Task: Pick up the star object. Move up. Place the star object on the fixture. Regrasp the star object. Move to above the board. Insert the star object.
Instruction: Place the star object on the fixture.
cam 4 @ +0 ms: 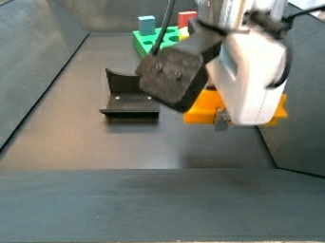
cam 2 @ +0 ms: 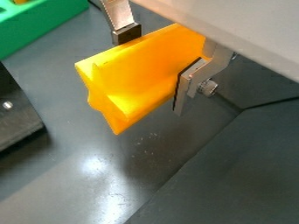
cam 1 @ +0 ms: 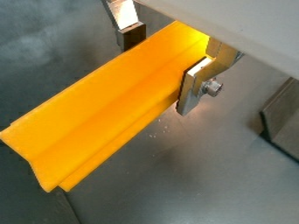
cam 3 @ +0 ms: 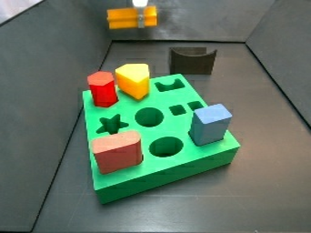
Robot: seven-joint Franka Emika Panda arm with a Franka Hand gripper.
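Observation:
The star object [cam 1: 105, 105] is a long orange-yellow ridged prism, and my gripper [cam 1: 163, 57] is shut on it between its ends. It lies level between the two fingers [cam 2: 193, 83], seemingly clear of the dark floor. In a side view it hangs at the far back [cam 3: 127, 16], well behind the green board [cam 3: 183, 168]. The fixture [cam 4: 127, 95], a dark block with a U-shaped notch, stands on the floor to one side of the held star object [cam 4: 200, 109]. In a side view the board's star-shaped hole [cam 3: 111, 124] is empty.
On the board stand a red hexagonal block [cam 3: 102, 88], a yellow wedge [cam 3: 134, 80], a blue block [cam 3: 210, 123] and a red block [cam 3: 118, 150]. Grey walls enclose the floor on the sides and at the back. A corner of the board [cam 2: 30, 26] shows in a wrist view.

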